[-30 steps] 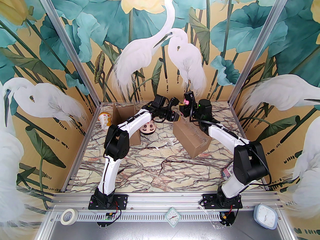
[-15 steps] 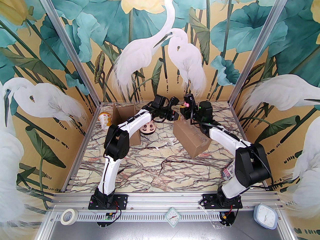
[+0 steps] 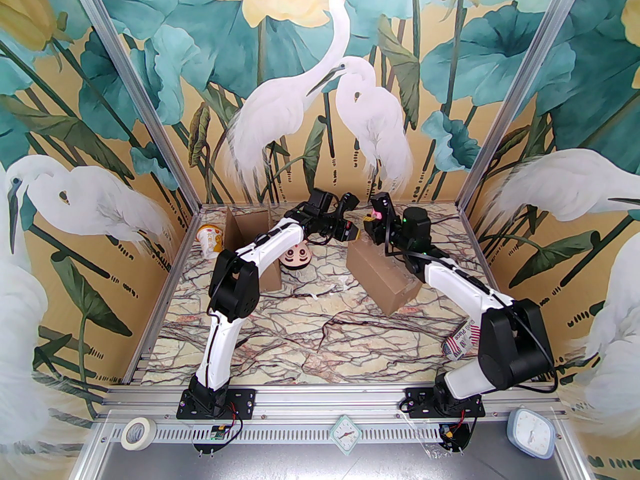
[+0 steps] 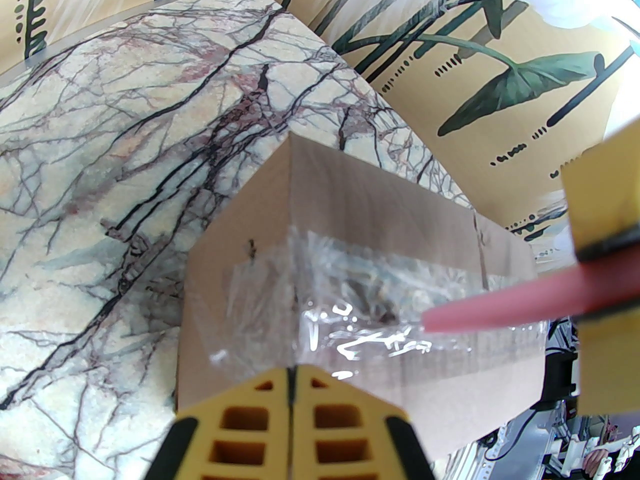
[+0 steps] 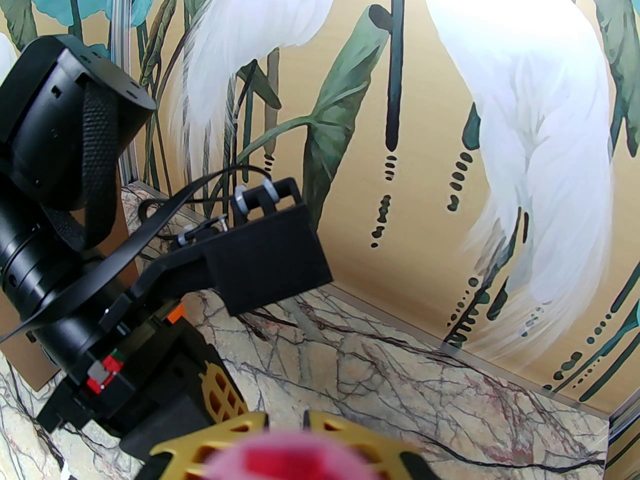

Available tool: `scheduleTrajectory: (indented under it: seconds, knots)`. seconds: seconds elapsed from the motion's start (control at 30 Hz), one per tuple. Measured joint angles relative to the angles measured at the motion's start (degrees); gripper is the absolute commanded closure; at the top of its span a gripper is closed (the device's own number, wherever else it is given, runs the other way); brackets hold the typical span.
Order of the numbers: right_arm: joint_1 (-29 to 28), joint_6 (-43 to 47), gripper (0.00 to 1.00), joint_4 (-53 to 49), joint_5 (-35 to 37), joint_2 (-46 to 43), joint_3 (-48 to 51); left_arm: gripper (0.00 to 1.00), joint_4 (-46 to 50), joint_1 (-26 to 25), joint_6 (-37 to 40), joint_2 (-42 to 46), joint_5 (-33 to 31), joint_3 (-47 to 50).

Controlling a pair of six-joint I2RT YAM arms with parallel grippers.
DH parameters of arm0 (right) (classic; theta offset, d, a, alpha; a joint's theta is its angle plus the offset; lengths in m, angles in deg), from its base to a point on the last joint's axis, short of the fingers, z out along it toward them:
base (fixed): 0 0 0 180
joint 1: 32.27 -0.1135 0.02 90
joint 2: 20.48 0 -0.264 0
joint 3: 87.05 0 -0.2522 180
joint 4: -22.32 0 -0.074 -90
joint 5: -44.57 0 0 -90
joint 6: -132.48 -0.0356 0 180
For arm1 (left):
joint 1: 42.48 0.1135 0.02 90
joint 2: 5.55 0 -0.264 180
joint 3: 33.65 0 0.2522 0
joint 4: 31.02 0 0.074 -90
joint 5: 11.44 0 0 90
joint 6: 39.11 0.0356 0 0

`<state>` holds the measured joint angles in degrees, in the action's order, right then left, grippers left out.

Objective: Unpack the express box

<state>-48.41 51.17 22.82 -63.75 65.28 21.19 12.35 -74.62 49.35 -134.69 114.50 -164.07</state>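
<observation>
The express box [image 3: 382,278] is a shut brown carton lying right of centre, its top seam [image 4: 360,298] covered in crinkled clear tape. My left gripper [image 3: 354,233] hovers at the box's far end; its yellow fingers [image 4: 260,418] are pressed together, shut, with nothing visible between them. My right gripper [image 3: 371,219] is just above the same end, shut on a pink tool [image 3: 372,214]. The pink tool [image 4: 500,308] points its tip at the tape. Low in the right wrist view the pink tool [image 5: 285,455] sits between the yellow fingers [image 5: 350,435].
An open cardboard box [image 3: 250,248] stands at the back left, with a noodle cup [image 3: 210,240] beside it and a round face toy [image 3: 296,256] at its right. A flag-patterned packet [image 3: 462,340] lies by the right arm. A tape roll [image 3: 137,432] and two clocks [image 3: 345,432] sit on the front rail.
The left gripper's fingers have stayed closed together. The right arm has shifted a little to the right, carrying the pink tool with it.
</observation>
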Motion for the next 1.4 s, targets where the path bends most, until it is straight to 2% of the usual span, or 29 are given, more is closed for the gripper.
scheduleTrajectory:
  seconds: [0.9,1.4]
  knots:
    - [0.0,1.8,1.0,-5.0,3.6,-13.4,9.5,1.0,3.9,-0.5,2.3,-1.5,-0.8,-3.5]
    - [0.8,3.9,1.0,-5.0,2.3,-14.6,10.7,1.0,4.3,-0.7,4.0,-1.5,-1.0,-3.8]
